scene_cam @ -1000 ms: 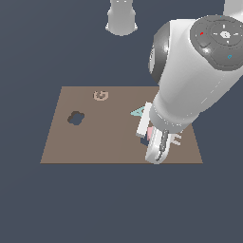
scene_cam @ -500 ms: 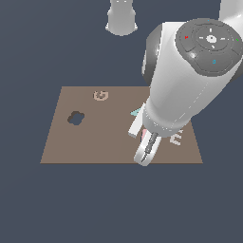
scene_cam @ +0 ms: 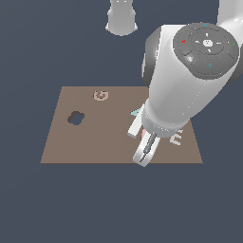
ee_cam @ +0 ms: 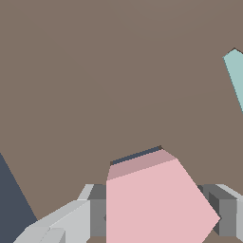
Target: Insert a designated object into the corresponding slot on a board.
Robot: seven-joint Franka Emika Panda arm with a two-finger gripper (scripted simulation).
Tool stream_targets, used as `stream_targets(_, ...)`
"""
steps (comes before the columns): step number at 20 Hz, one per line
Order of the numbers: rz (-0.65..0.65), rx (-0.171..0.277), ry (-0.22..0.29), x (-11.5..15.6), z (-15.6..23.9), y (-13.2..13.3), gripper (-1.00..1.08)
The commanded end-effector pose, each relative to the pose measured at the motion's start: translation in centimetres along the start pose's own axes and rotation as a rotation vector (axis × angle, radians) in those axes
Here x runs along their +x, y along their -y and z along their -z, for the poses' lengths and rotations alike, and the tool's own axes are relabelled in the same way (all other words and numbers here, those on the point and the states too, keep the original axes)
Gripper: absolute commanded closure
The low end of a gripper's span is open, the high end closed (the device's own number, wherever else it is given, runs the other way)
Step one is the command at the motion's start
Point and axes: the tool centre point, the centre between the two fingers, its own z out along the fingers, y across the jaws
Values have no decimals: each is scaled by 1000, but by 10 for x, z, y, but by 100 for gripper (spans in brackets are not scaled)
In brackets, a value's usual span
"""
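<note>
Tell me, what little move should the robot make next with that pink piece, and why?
Probably lower it a touch further. In the wrist view the pink block sits between the tool's fingers, and a thin dark sliver of the slot shows along its edge, so it looks roughly lined up over the board.

block (ee_cam: 152,204): pale pink | board (scene_cam: 95,142): brown (plain) | letter A (ee_cam: 236,76): teal

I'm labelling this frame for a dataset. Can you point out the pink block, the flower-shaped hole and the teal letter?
pink block (ee_cam: 156,204), wrist view, on its flat top face.
flower-shaped hole (scene_cam: 75,117), exterior view, at the hole's dark middle.
teal letter (ee_cam: 236,73), wrist view, on the visible pale teal edge piece.
</note>
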Motion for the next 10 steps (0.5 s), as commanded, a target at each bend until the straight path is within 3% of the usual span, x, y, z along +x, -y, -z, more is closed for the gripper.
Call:
stream_targets(1, 0, 0, 0, 0, -5, 0, 108)
stream_targets(2, 0, 0, 0, 0, -6, 0, 108)
stream_targets(3, 0, 0, 0, 0, -6, 0, -92)
stream_targets(10, 0, 0, 0, 0, -6, 0, -92)
